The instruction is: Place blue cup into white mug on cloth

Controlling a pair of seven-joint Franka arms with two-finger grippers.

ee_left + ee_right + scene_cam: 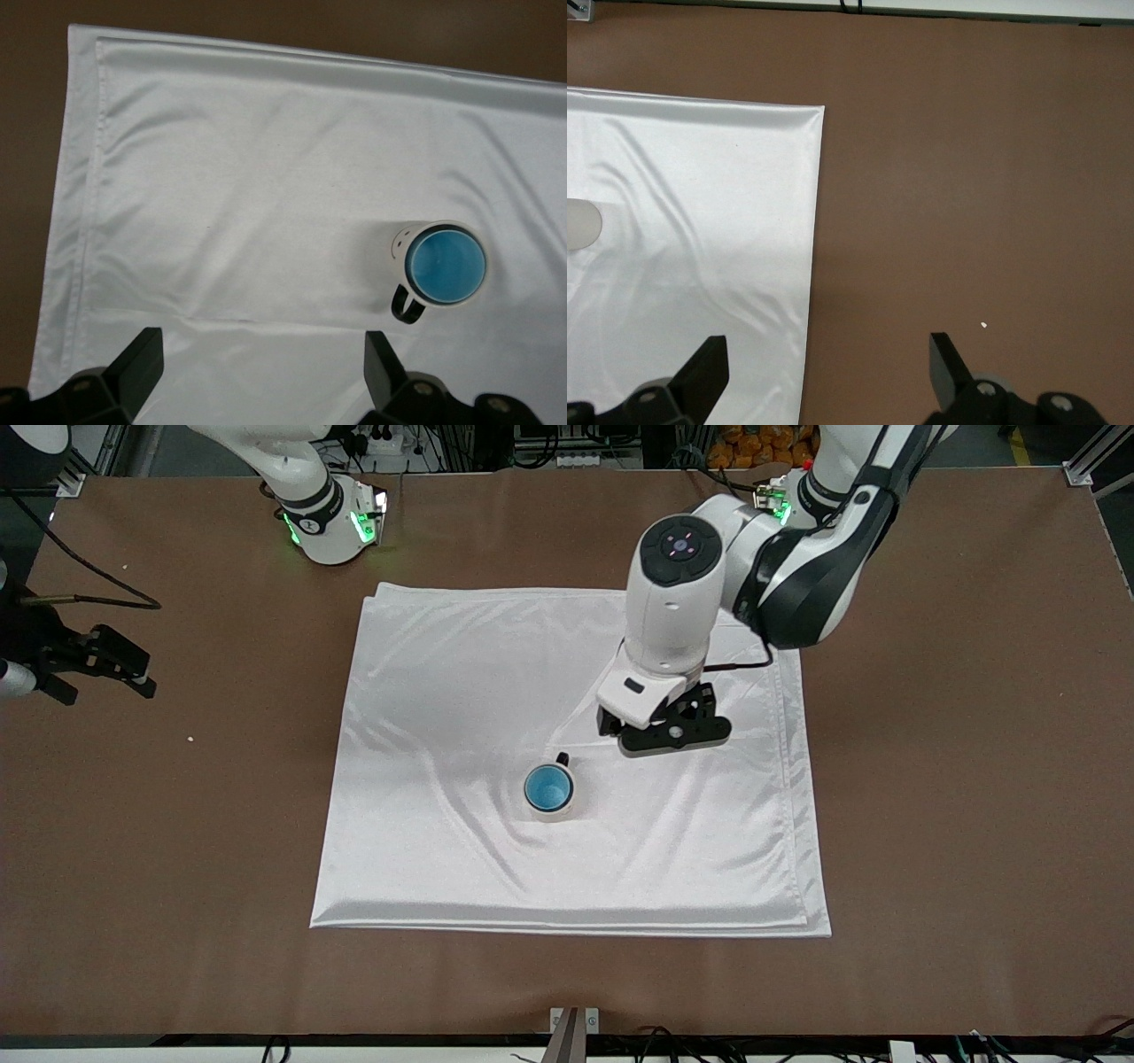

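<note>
The blue cup [547,787] sits upright inside the white mug [560,813], which stands on the white cloth [443,691] with its black handle turned away from the front camera. In the left wrist view the cup's blue inside [446,266] fills the mug [400,248] on the cloth [221,177]. My left gripper [660,724] [263,354] is open and empty above the cloth, beside the mug toward the left arm's end. My right gripper [102,673] [828,359] is open and empty over the cloth's edge [682,221] and bare table, at the right arm's end.
The brown table [974,779] surrounds the cloth on all sides. A black cable [89,598] hangs over the table near the right arm's end. A small white speck [983,326] lies on the table by the right gripper.
</note>
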